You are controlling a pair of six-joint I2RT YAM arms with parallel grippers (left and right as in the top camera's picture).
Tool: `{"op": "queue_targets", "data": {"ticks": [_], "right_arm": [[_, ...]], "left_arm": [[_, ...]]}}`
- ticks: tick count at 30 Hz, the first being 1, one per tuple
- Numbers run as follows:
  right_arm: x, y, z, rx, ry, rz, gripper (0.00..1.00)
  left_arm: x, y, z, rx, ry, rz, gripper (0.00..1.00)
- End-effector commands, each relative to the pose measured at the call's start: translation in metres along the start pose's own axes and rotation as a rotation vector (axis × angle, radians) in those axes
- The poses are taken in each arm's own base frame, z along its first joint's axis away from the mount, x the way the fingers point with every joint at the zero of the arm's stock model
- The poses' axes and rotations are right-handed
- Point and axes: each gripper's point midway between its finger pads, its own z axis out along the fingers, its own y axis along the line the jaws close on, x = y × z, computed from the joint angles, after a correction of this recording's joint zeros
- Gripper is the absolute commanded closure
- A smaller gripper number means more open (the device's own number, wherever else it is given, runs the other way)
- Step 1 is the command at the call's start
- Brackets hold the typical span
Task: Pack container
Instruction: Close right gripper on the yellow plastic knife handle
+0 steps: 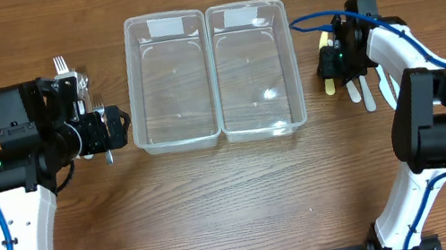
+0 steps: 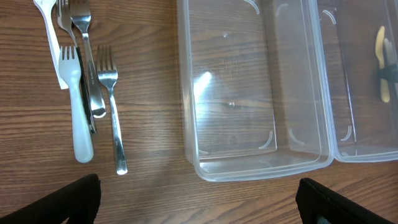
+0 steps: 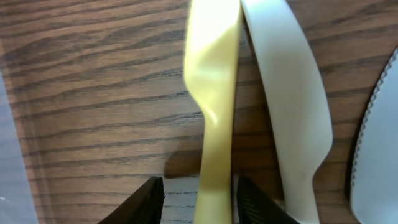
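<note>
Two clear, empty plastic containers stand side by side, the left one [image 1: 180, 141] [image 2: 249, 171] and the right one [image 1: 265, 131] [image 2: 367, 152]. A yellow plastic utensil [image 1: 327, 85] [image 3: 214, 93] lies on the table right of them, beside a white plastic utensil [image 3: 286, 106]. My right gripper [image 1: 338, 60] [image 3: 200, 186] is low over the table with its fingers either side of the yellow handle. A gap shows on the left side, so it is open. My left gripper [image 1: 114, 125] [image 2: 199, 205] is wide open and empty, left of the containers.
Several forks lie left of the containers: a metal fork [image 2: 112, 112], a white plastic fork [image 2: 78, 112] and others [image 1: 64, 70]. More white utensils [image 1: 369, 91] lie beside the yellow one, including a serrated knife edge [image 3: 373, 143].
</note>
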Motion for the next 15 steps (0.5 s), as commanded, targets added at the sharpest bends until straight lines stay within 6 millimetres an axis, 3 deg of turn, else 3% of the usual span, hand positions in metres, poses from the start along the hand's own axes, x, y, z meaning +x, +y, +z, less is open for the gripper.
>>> {"op": "queue_targets", "data": {"ticks": [1, 8, 15], "right_arm": [[0.019, -0.020, 0.008, 0.106, 0.055, 0.067, 0.60], [0.030, -0.038, 0.004, 0.210, 0.091, 0.086, 0.61], [0.032, -0.038, 0.004, 0.213, 0.099, 0.097, 0.64]], "left_arm": [[-0.007, -0.003, -0.003, 0.000, -0.015, 0.030, 0.00], [-0.007, -0.003, -0.003, 0.000, -0.015, 0.030, 0.00], [-0.007, -0.003, -0.003, 0.000, -0.015, 0.030, 0.00]]}}
